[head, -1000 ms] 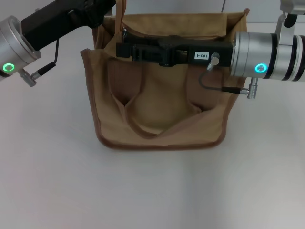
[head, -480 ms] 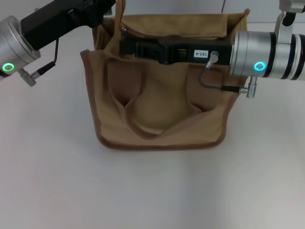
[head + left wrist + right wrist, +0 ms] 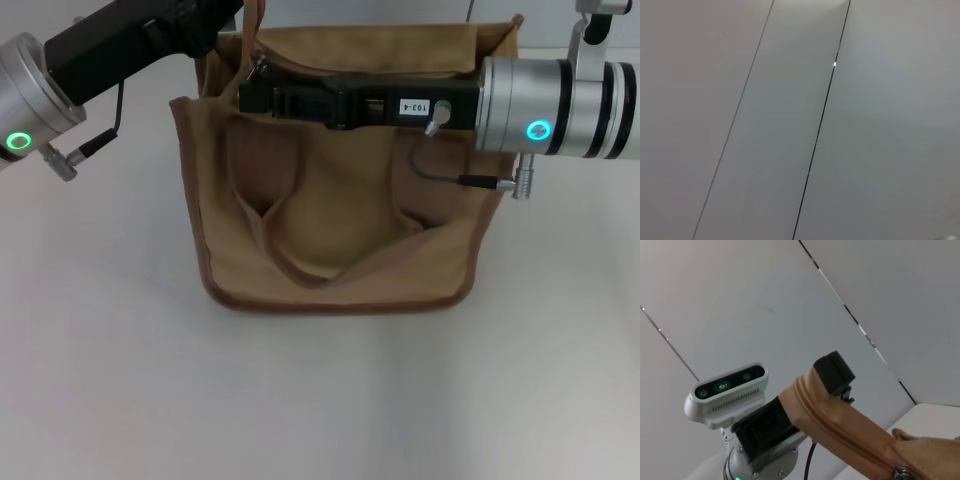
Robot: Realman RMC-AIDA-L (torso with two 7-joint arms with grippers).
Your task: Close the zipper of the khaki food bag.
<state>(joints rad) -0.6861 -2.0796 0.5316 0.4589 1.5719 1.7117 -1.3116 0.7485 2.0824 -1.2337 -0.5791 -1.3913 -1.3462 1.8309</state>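
Note:
The khaki food bag [image 3: 340,210] stands mid-table, front handle hanging down its face. My left gripper [image 3: 222,22] is at the bag's top left corner. In the right wrist view it [image 3: 812,385] is shut on the tan end strip of the bag [image 3: 850,432], held up in the air. The zipper [image 3: 835,422] runs along that strip as one joined line. My right gripper [image 3: 248,92] reaches across the bag's top from the right, partly open at the silver pull tab [image 3: 258,66], which also shows at the edge of the right wrist view [image 3: 900,473].
The white table [image 3: 320,400] spreads around the bag. The left wrist view shows only grey wall panels [image 3: 790,125]. The left arm's wrist camera [image 3: 727,385] faces the wall. A cable [image 3: 440,175] hangs from the right wrist over the bag.
My right gripper has shifted slightly left and up along the bag's top. The left arm and the bag's body have stayed put.

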